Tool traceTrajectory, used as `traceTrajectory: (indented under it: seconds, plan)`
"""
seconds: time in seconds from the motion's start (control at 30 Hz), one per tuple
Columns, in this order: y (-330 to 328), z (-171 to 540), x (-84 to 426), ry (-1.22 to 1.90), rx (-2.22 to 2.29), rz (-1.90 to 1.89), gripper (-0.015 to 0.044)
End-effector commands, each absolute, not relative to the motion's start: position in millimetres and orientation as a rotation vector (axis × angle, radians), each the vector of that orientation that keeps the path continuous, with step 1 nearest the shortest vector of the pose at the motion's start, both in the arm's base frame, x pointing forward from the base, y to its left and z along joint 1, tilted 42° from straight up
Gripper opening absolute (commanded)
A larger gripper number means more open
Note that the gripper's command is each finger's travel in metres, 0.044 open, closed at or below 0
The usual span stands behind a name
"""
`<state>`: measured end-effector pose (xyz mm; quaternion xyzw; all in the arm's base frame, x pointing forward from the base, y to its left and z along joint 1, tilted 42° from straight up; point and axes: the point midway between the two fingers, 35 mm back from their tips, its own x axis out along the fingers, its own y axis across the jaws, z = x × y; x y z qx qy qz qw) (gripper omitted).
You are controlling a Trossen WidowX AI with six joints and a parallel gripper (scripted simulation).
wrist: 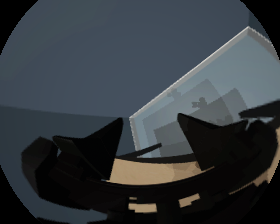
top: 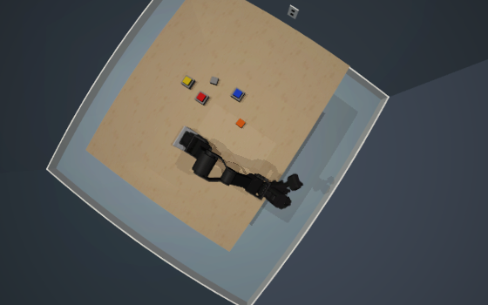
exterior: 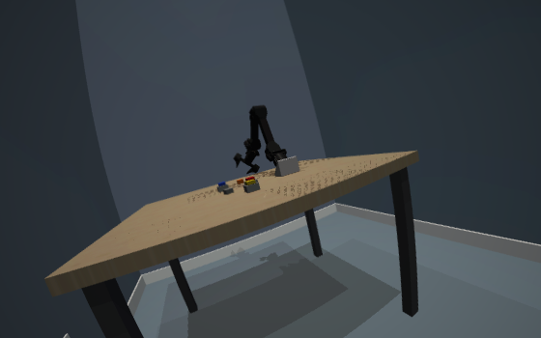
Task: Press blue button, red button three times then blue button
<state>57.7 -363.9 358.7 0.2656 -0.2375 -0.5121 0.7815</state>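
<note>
Table [top: 269,48] [exterior: 202,219] carrying the whole setup; arm [top: 205,164] [exterior: 258,127] stretching from its grey base plate [top: 177,143] [exterior: 288,166] toward the table's edge, well apart from the buttons. Gripper [top: 294,195] [exterior: 245,166] [wrist: 149,117] hanging beyond that edge in the top view, jaws standing wide, released, nothing between them. Yellow button [top: 186,81] [exterior: 250,183], not for pressing, sitting beside red button [top: 201,97] [exterior: 249,179]; blue button [top: 237,93] [exterior: 221,183] standing apart from these two, on the other side of grey block [top: 214,80] [exterior: 228,190]. Orange block [top: 240,123] [exterior: 240,182] lying nearer the arm than blue. No button being touched; caps springing back, so finished presses leaving no mark and the count staying unreadable. Probably nothing pressed so far, all five presses remaining: blue, red three times, blue. Next move likely calling for a swing back over blue, keeping high above the orange block
</note>
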Motion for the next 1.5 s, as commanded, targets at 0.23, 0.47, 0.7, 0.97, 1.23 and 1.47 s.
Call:
traceTrajectory:
  seconds: [0.23,0.47,0.7,0.97,1.23,1.47]
  plan:
    - [-331,325,203,-0.159,0.698,-0.939,0.0400]
    - [-284,278,269,0.173,0.710,-0.893,0.0400]
    - [-255,245,288,0.449,0.616,-0.901,0.0400]
    - [-182,186,314,0.910,0.433,-0.840,0.0400]
    - [-99,151,320,1.252,0.131,-0.747,0.0400]
    - [-25,140,311,1.443,-0.264,-0.656,0.0400]
